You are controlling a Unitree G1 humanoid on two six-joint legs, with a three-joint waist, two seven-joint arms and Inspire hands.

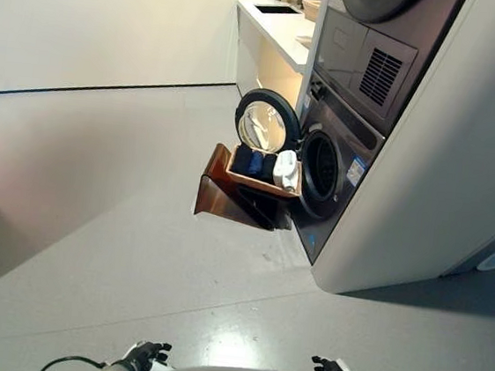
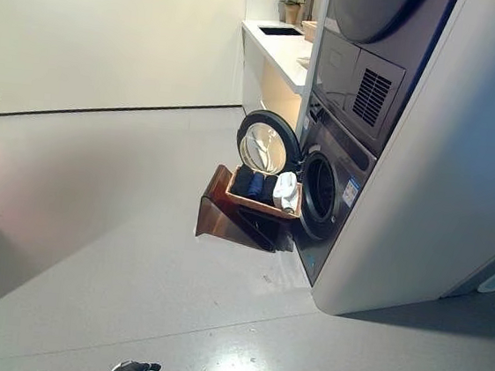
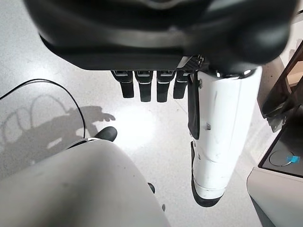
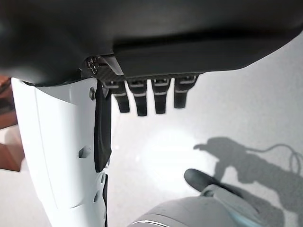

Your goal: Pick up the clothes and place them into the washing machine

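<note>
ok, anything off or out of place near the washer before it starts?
Nothing spilled or damaged. The washing machine door stands open, and the wooden basket of clothes sits tilted on its stand, which looks intended. Both the left hand and the right hand hang open and empty.

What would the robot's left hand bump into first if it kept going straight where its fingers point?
Probably just the grey floor. The left hand hangs open, holding nothing, fingers pointing down at bare floor, with nothing between.

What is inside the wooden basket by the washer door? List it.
The wooden basket holds dark blue clothes and a white item at the end nearest the washing machine. Anything beneath them is covered.
</note>
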